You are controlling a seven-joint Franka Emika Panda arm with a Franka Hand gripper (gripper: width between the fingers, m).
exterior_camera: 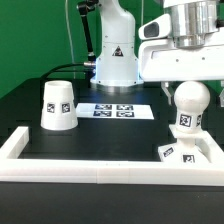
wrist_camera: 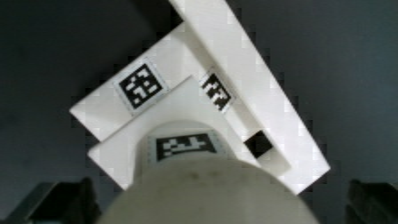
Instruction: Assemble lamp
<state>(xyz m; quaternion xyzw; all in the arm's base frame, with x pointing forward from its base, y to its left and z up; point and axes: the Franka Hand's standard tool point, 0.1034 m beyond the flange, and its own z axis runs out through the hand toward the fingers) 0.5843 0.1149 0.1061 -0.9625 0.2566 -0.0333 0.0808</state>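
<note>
Three white plastic lamp parts on a black table (exterior_camera: 22, 105), each carrying black-and-white square tags. At 9 o'clock in the exterior view: large tapered cup-shaped shade (exterior_camera: 57, 105), mouth down, two tags facing the camera, well apart from the other two parts. At 4 o'clock: round-headed bulb (exterior_camera: 189, 103), upright, tag on its neck, stem down on the flat square base (exterior_camera: 200, 150). Seated in the base or merely resting on it: cannot tell. Base tucked inside the corner of a long white rail frame (exterior_camera: 100, 168), just beside its rails; contact not clear.

Directly above the bulb, toward 2 o'clock: two-finger gripper (wrist_camera: 215, 200) of the white arm, pointing down. From the wrist view: dark fingers (wrist_camera: 63, 200) spread wide on either side of the bulb's rounded head, a gap on each side, holding nothing.

Between shade and bulb, near centre: thin flat white marker board (exterior_camera: 112, 110) with two rows of tags, flat on the table. Beyond it, at 12 o'clock: the arm's white pedestal (exterior_camera: 113, 68) with a dark triangular sticker (exterior_camera: 117, 50). Lettering on the sticker too small to read; tags only blocky patterns.
</note>
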